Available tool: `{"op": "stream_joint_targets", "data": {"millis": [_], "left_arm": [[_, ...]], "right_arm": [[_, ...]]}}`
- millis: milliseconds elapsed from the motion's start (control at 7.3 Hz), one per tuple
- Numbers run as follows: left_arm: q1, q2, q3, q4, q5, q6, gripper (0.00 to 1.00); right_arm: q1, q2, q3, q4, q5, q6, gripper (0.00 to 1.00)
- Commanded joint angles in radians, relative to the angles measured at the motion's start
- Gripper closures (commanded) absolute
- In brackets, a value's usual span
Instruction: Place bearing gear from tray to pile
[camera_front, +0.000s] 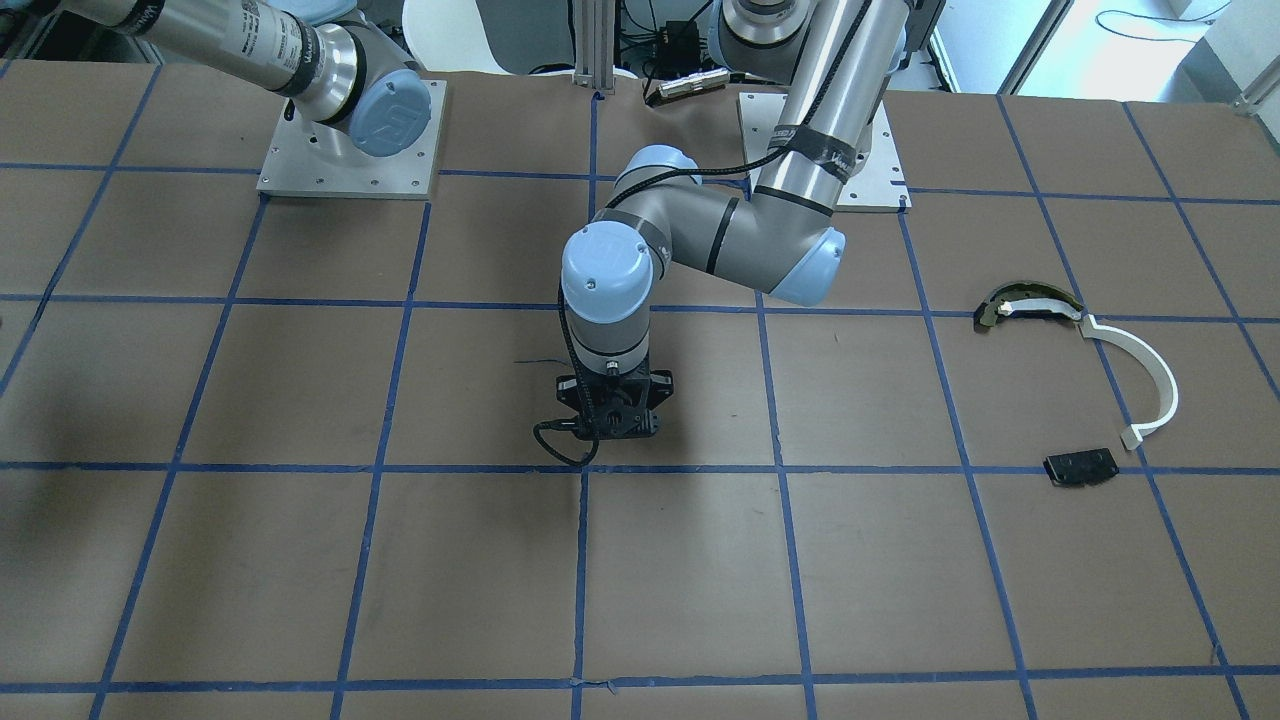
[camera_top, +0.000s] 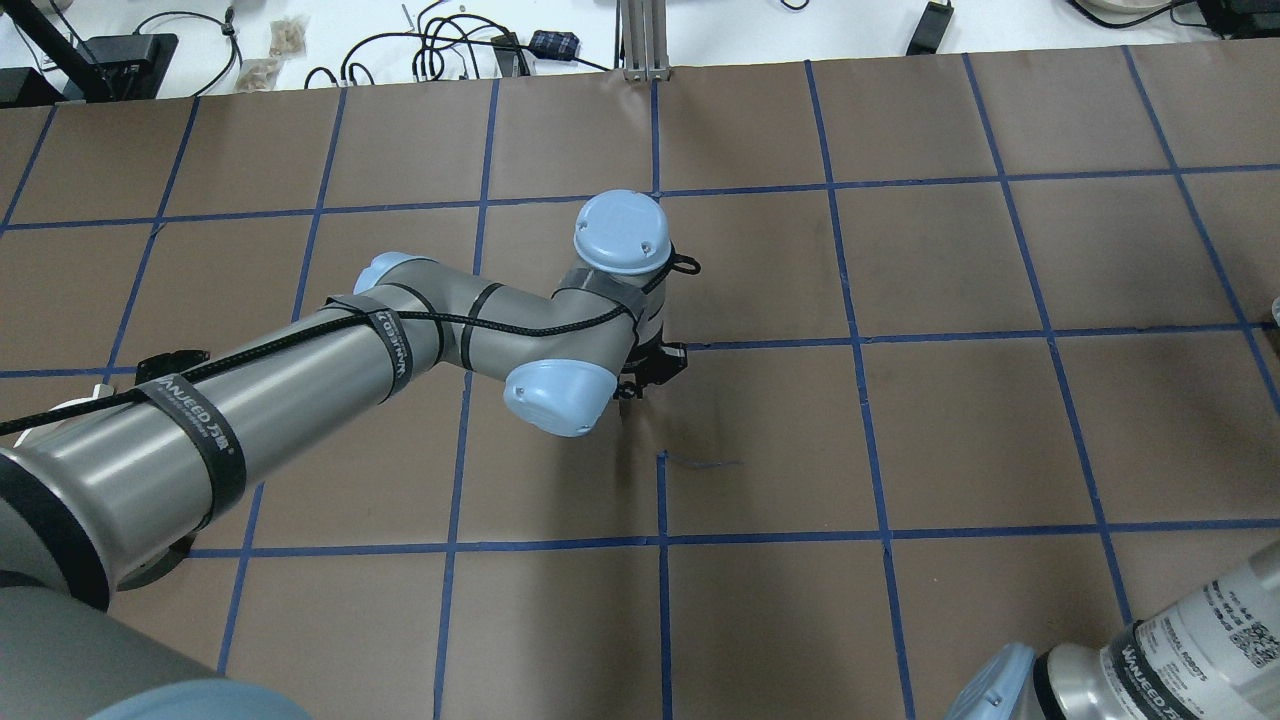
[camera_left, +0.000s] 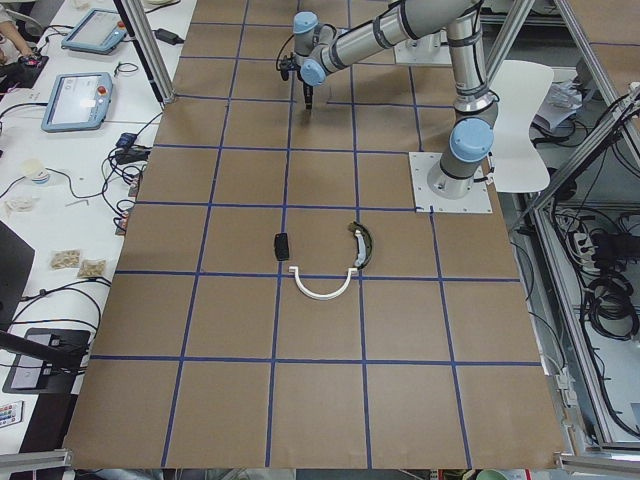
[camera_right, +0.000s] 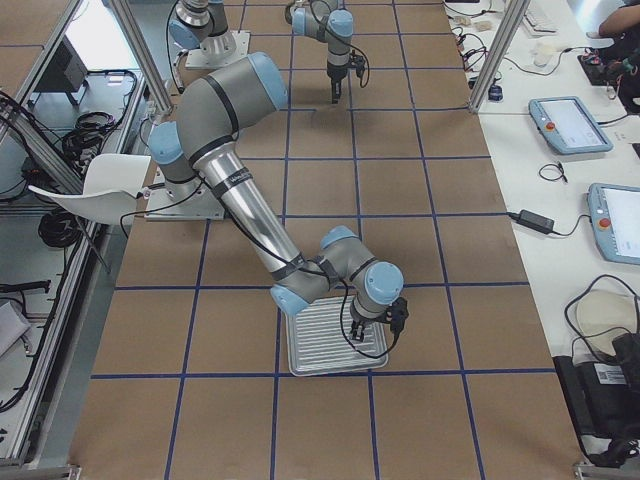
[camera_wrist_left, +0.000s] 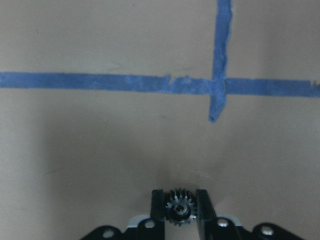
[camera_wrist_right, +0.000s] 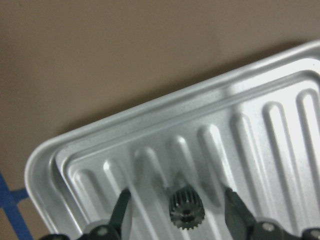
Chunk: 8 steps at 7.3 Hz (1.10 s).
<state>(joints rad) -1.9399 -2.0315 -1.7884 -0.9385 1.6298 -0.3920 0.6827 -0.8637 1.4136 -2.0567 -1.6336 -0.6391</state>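
My left gripper (camera_wrist_left: 179, 199) is shut on a small dark toothed bearing gear (camera_wrist_left: 179, 209) and holds it above the brown table near a blue tape crossing; it also shows in the front view (camera_front: 612, 425) at mid-table. The pile lies apart toward my left: a white arc strip (camera_front: 1150, 375), a dark olive-edged curved piece (camera_front: 1030, 303) and a flat black plate (camera_front: 1080, 467). My right gripper (camera_wrist_right: 177, 200) is open over the ribbed metal tray (camera_wrist_right: 150, 107), its fingers (camera_wrist_right: 120, 207) on either side of a second gear (camera_wrist_right: 186, 210) lying in the tray.
The tray (camera_right: 320, 345) sits at the table's end on my right, under the right arm. The table (camera_top: 900, 420) is brown paper with a blue tape grid. Cables and tablets lie past the far edge (camera_top: 450, 50).
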Motion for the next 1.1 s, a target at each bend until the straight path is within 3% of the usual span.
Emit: {"op": "stream_joint_targets", "data": {"millis": [0,137,411,685,959], "left_arm": [[0.185,0.107,0.009,-0.165,0.021,0.278,1.0],[0.341,0.157,-0.005,-0.23,0.021,0.485,1.0],[0.598,0.182,-0.008,-0.223,0.019,0.849,1.0],[0.84,0.168,-0.067,-0.212,-0.027,1.066,1.0],[0.947,0.142,-0.072,-0.139,-0.027,1.149,1.0]], "right_arm": [[0.0,-0.005,0.001,0.009,-0.011,-0.001,1.0],[0.0,-0.006,-0.001,0.013,-0.023,-0.001,1.0],[0.0,-0.02,-0.015,0.035,-0.025,-0.001,1.0],[0.026,-0.118,-0.012,0.133,-0.011,0.068,1.0],[0.212,-0.208,0.01,0.295,0.003,0.315,1.0]]}}
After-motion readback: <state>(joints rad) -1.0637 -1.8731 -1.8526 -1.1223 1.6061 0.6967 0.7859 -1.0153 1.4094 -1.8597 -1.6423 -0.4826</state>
